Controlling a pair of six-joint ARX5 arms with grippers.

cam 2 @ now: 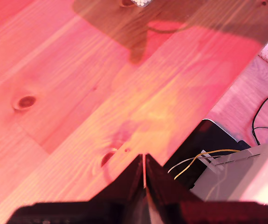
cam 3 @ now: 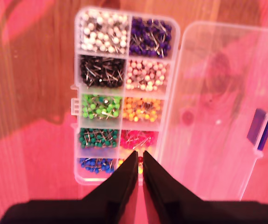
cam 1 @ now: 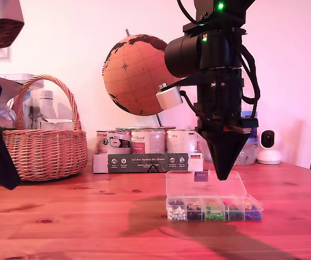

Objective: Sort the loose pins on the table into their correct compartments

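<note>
A broad reddish-brown pine bench [cam 1: 63, 216] with dark knots and plank seams fills the scene, a cork-coloured globe [cam 1: 136, 75] and a woven wicker basket [cam 1: 44, 146] standing along its far edge, the basket at the exterior view's left. Toward the exterior view's right, a black robot arm hangs with my second claw [cam 3: 140, 156] over a clear plastic box [cam 1: 213, 208] whose lid lies folded open flat on the bench behind it. The second wrist view shows its compartments [cam 3: 124, 88] in two rows, holding white, purple, black, pale pink, light green, orange, dark green, magenta and blue pin heaps. My second claw's tapered black tips are nearly together, a narrow gap between them, poised above the end of the box by the blue and magenta sections; whether they pinch anything cannot be told. My first claw [cam 2: 144, 165] is clenched over bare wood near a knot, well apart from the box. No loose pins can be made out.
</note>
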